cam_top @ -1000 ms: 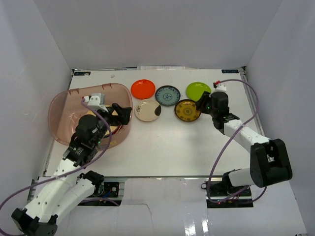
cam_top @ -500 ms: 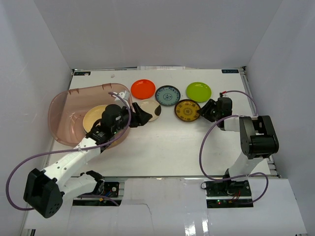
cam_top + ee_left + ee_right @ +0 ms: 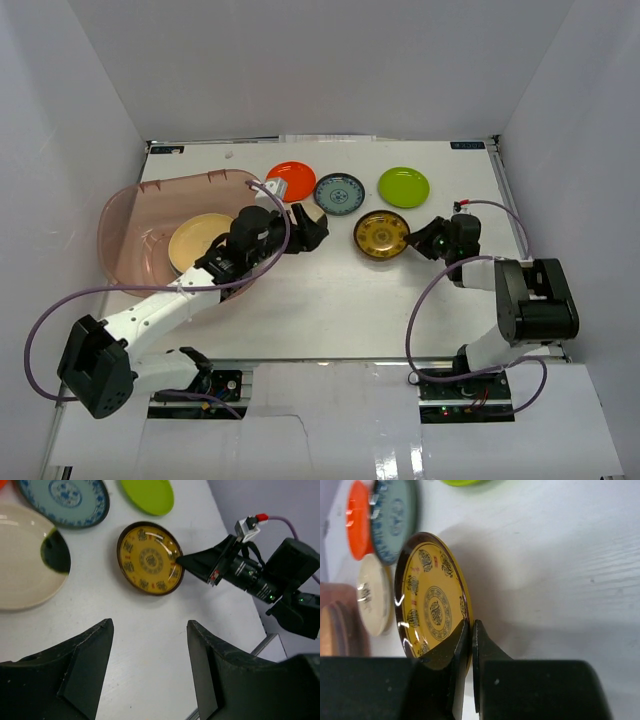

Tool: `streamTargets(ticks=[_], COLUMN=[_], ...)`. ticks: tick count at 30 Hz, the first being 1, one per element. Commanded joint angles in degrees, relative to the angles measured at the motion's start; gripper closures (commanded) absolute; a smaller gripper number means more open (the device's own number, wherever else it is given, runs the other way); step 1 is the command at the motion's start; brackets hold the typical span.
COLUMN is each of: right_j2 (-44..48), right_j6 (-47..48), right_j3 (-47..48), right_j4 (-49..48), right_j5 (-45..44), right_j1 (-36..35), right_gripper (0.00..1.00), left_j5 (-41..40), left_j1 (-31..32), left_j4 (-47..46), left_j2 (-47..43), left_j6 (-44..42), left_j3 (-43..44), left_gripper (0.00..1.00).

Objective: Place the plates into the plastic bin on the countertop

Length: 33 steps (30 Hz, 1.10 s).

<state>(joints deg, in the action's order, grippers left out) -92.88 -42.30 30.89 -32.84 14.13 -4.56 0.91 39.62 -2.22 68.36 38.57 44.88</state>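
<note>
The right claw (image 3: 470, 630) is closed almost completely, its two fingers pinching the near rim of the yellow plate (image 3: 432, 597). I cannot tell whether the pinched edge is off the bench (image 3: 330, 300) or lying flat on it. That plate sits right of centre, apart from the other plates.

Behind it, the green plate (image 3: 403, 186) lies flat near the back right. The blue plate (image 3: 341, 193) is to the left of the green one, with a clear gap between them. The orange plate (image 3: 291, 178) is just beside the blue plate on its left, partly hidden by the left arm's wrist.

The left claw (image 3: 150, 625) is wide open and holds nothing. It hangs above the bench just right of the bin (image 3: 120, 205), over the right edge of the cream plate (image 3: 25, 565). The cream plate lies flat in front of the orange and blue plates, and has a dark patch on its right side.

The bin stands at the left of the bench. A tan plate (image 3: 200, 240) lies inside it, and the left arm reaches across the bin's near right corner.
</note>
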Motion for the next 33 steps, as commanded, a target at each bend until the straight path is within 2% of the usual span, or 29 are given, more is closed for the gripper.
streamTargets(ticks=[1,5,7,8,9,10,11,12,18,20,24,25,29,31,33], right_j2=[10.5,20.5,21.9,21.8,21.1,20.2,17.7,16.2,-1.6,-9.8,-26.0,-32.0,-41.4,-43.3,-43.6], right_j6=[0.4,2.4,3.6,6.0,7.2,8.3,9.2,10.6,14.6,17.9,23.0,24.4,25.7,25.7,25.3], right_j3=[-1.4,1.2,4.5,6.9,12.6,15.4,18.1,23.6,44.4,55.4,77.5,85.7,97.0,98.0,97.4], right_j4=[-3.6,1.0,2.9,6.0,7.8,9.3,10.5,11.1,16.4,19.5,30.7,36.0,40.1,39.6,38.6], right_j5=[3.4,3.6,3.4,3.1,2.6,2.0,0.6,-0.8,-4.2,-5.9,-7.2,-8.2,-10.7,-11.9,-12.4], right_j1=[0.0,-3.1,-5.5,-9.4,-11.6,-14.1,-18.9,-21.1,-35.6,-39.4,-44.2,-46.0,-49.1,-49.9,-50.2], right_gripper=[0.92,0.92,0.92,0.92,0.92,0.92,0.92,0.92,0.92,0.92,0.92,0.92,0.92,0.92,0.87], left_j5=[3.2,5.8,5.2,4.5,3.6,0.9,-0.5,-5.2,-22.2,-27.9,-32.5,-33.1,-35.2,-35.8,-35.7], left_j1=[0.2,0.2,0.3,0.2,0.2,0.2,0.2,0.2,0.2,0.2,0.2,0.2,0.1,0.1,0.1], left_j4=[-0.8,7.3,9.9,11.6,12.4,13.2,14.7,15.2,16.8,16.8,16.5,16.5,15.0,14.3,13.6], left_j2=[-3.2,-5.8,-8.6,-10.2,-13.3,-15.0,-16.7,-20.0,-31.4,-34.9,-38.0,-38.5,-40.5,-41.5,-42.1], left_j6=[-8.1,-11.8,-14.0,-14.7,-15.2,-15.8,-16.9,-17.4,-19.8,-20.6,-23.5,-23.9,-25.5,-26.1,-26.2], left_j3=[6.1,9.6,10.0,10.6,10.8,11.0,11.3,11.2,7.8,7.0,5.0,4.3,1.9,0.7,0.0], left_gripper=[0.29,0.26,0.26,0.25,0.23,0.13,0.07,0.02,0.02,0.02,0.02,0.02,0.02,0.02,0.02])
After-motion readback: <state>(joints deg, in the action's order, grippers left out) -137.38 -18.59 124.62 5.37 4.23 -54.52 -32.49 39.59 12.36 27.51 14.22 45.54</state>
